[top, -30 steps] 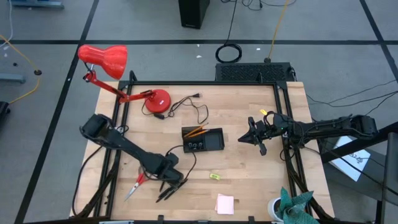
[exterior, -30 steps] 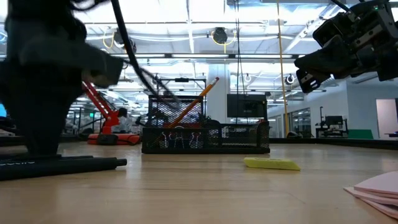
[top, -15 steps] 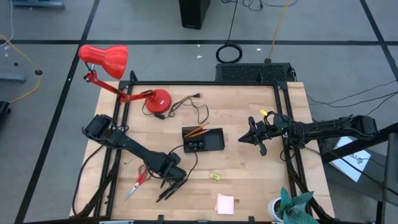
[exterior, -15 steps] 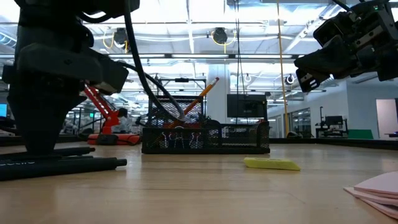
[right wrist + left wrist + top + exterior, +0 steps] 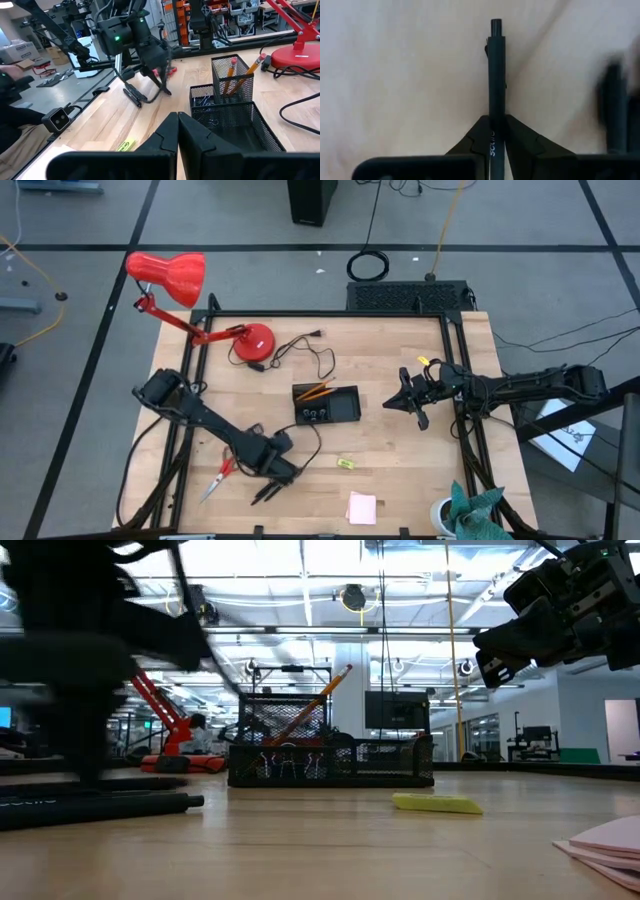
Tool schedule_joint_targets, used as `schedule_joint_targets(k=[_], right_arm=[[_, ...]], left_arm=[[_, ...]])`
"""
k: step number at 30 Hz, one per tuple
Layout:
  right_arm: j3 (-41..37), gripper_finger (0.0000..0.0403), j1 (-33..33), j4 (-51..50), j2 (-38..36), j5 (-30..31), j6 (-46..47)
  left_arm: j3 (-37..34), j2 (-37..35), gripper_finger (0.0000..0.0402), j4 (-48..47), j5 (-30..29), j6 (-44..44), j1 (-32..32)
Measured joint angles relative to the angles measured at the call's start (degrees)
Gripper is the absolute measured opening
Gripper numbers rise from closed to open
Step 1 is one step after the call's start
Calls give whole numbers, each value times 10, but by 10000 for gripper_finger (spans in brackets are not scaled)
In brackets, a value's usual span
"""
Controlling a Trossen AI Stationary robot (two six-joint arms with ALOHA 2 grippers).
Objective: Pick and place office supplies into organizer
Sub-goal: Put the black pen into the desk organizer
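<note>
At the worktop's (image 5: 400, 470) near-left we see the red-handled scissors (image 5: 218, 476), then the left end effector (image 5: 497, 131) clamped on a dark pen (image 5: 496, 75). The organizer (image 5: 326, 404) sits mid-worktop holding orange pencils (image 5: 316, 391). Farther right, the right end effector (image 5: 405, 403) hovers, fingers together, holding nothing.

high: straight down | low: tabletop level | both share organizer (image 5: 326, 405)

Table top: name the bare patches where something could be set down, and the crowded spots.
Bare wood lies between the organizer and the right gripper, and along the near edge right of the sticky-note pad. Crowded: near-left, around the scissors, pens and left gripper.
</note>
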Motion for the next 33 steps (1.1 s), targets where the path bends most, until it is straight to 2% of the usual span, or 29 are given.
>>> schedule_joint_targets(k=[4,6,10,14,18,21,24,27,33], right_arm=[[0,4,0,0,0,0,0],[0,4,0,0,0,0,0],[0,4,0,0,0,0,3],[0,4,0,0,0,0,4],[0,4,0,3,0,0,4],[0,4,0,4,0,0,6],[0,4,0,5,0,0,6],[0,4,0,5,0,0,10],[0,4,0,0,0,0,11]], left_arm=[[2,-12,26,35,-155,27,-3],[3,-33,15,62,-207,55,-11],[3,-74,12,136,-249,155,-15],[5,-121,22,240,-294,317,-21],[2,-149,16,370,-317,517,-6],[-19,-161,12,498,-302,624,24],[-55,-163,17,572,-275,650,63],[-110,-162,17,640,-275,649,97],[-232,-162,22,837,-272,646,123]])
